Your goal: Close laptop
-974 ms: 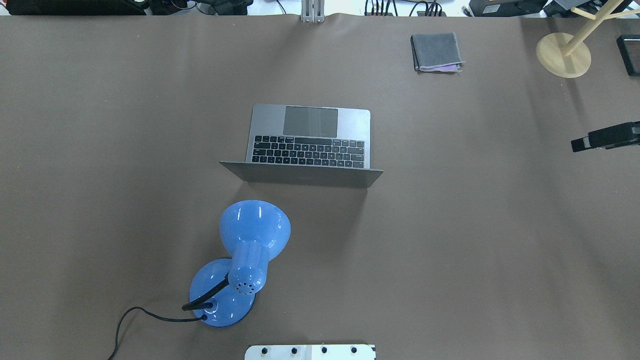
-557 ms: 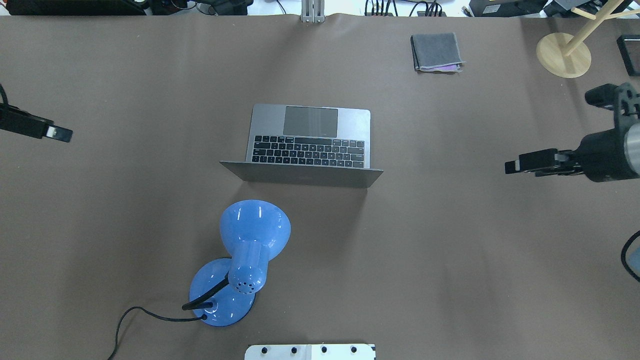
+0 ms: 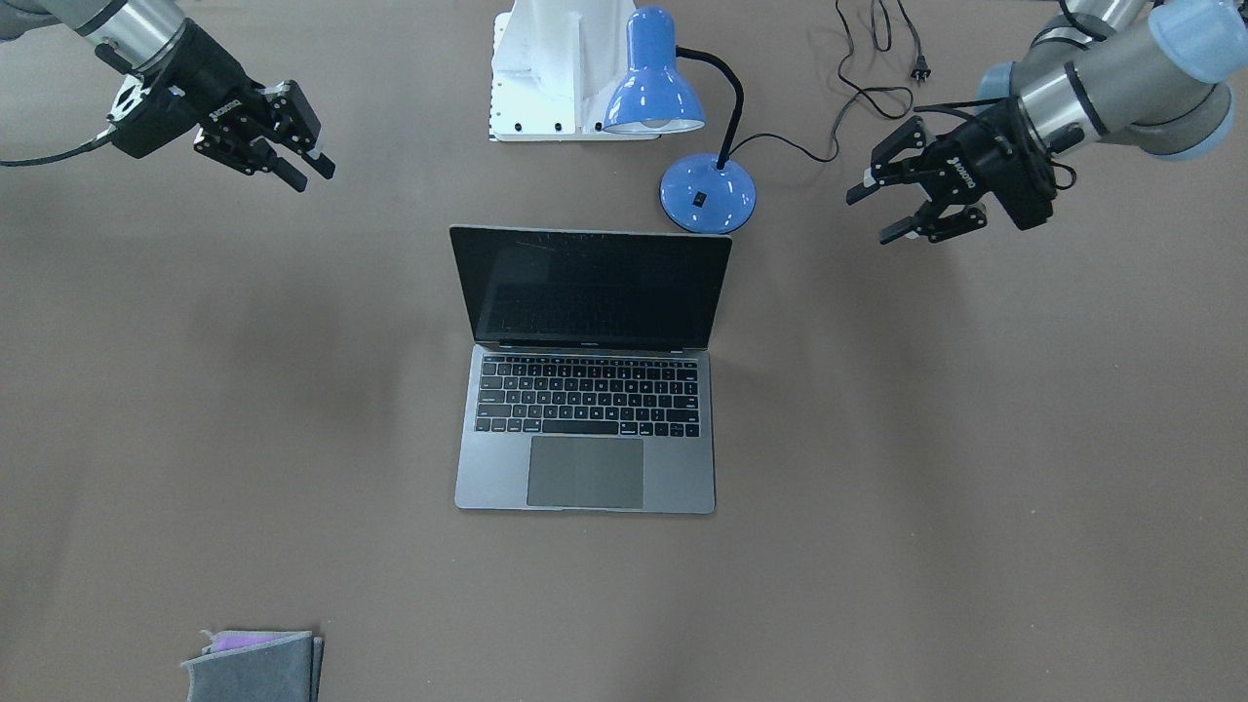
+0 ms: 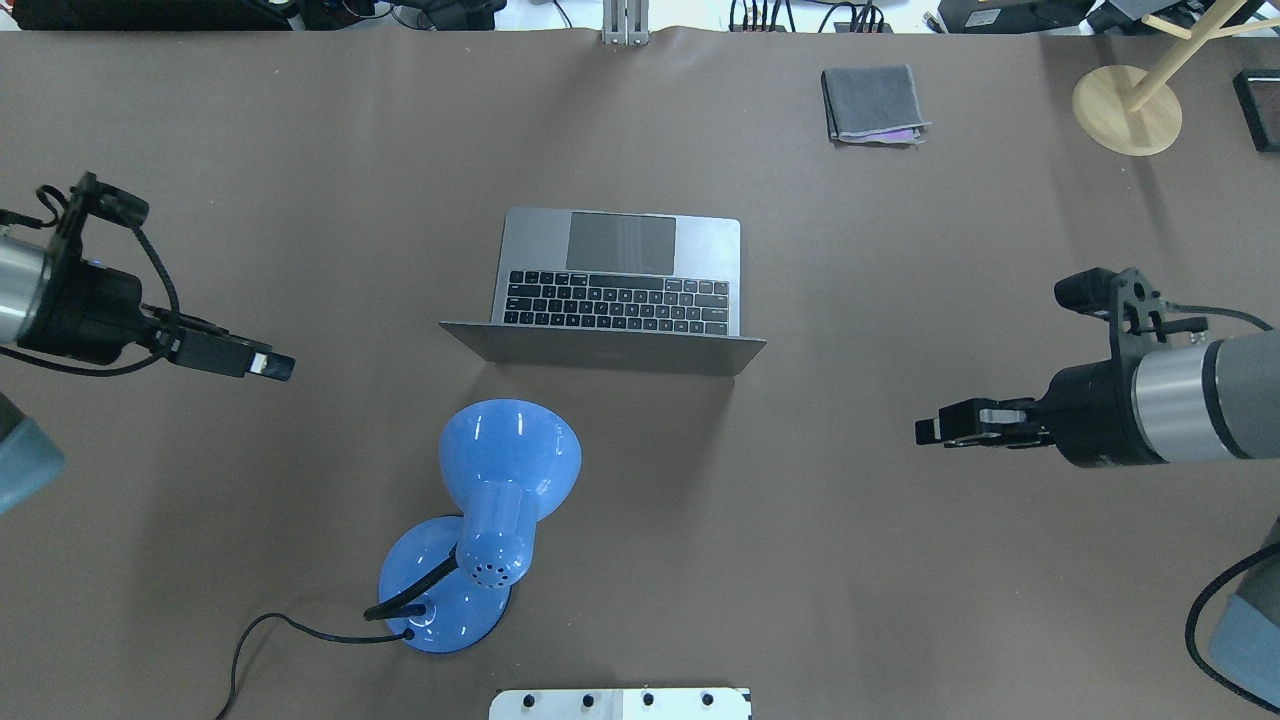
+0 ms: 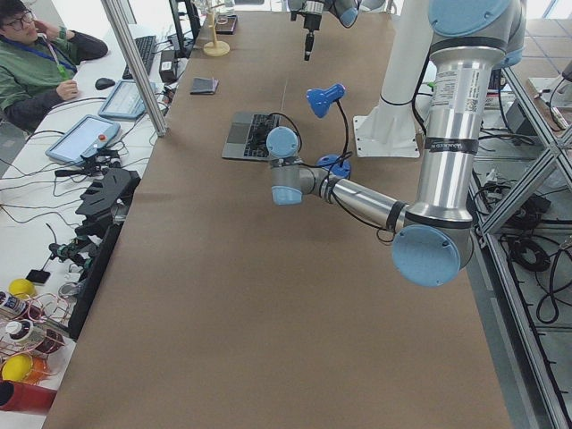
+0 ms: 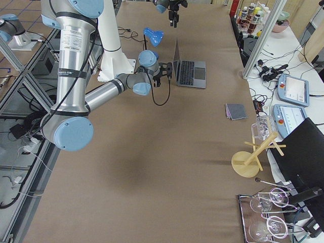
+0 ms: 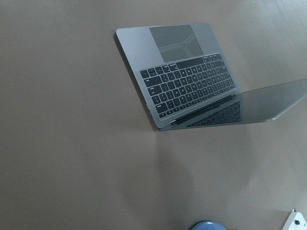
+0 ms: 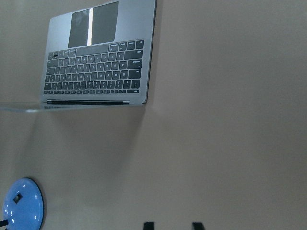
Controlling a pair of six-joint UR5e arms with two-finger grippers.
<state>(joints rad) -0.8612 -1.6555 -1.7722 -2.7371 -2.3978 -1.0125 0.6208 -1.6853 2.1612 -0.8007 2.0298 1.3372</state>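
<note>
The laptop (image 3: 585,429) lies open in the middle of the table, black screen upright and facing away from the robot. It also shows in the overhead view (image 4: 620,290) and both wrist views (image 7: 187,86) (image 8: 96,62). My left gripper (image 4: 272,366) hangs open and empty above the table, well to the laptop's left; the front view (image 3: 873,213) shows its fingers spread. My right gripper (image 4: 925,430) hangs open and empty well to the laptop's right (image 3: 312,175). Its two fingertips (image 8: 149,225) show apart at the bottom edge of the right wrist view.
A blue desk lamp (image 4: 500,500) with a black cable stands just behind the laptop's lid, on the robot's side. A folded grey cloth (image 4: 872,104) and a wooden stand (image 4: 1127,108) are at the far right. The white robot base (image 4: 620,705) is at the near edge.
Both arms have come in from the sides of the overhead view toward the laptop and nearer the robot. The laptop and the lamp have not moved.
</note>
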